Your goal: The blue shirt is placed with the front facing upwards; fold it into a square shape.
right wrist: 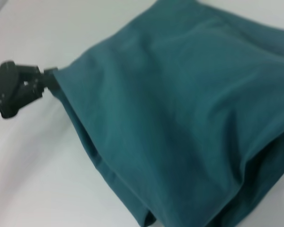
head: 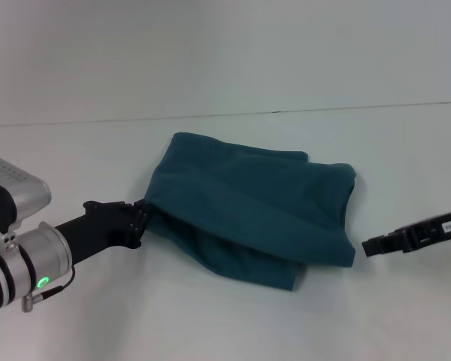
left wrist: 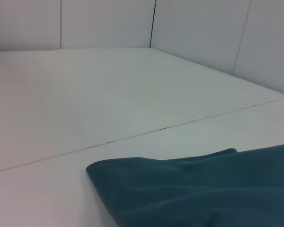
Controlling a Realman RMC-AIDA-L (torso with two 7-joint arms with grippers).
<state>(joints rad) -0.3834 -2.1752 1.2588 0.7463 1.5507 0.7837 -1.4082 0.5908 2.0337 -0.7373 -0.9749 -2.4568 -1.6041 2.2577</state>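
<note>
The blue shirt (head: 252,214) is lying folded over on itself at the centre of the head view, on the white table (head: 210,323), its layers uneven along the lower right edge. The left hand (head: 139,219) is pinching the shirt's left corner, fingers closed on the cloth. The right hand (head: 376,244) is sitting just beside the right edge, holding nothing; its opening cannot be told. Risk: a one-sided pull is likely to drag and skew the stack, spoiling the square.

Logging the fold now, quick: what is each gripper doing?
Left gripper: shut on the left edge of the blue shirt.
Right gripper: just off the shirt's right edge, holding nothing.
</note>
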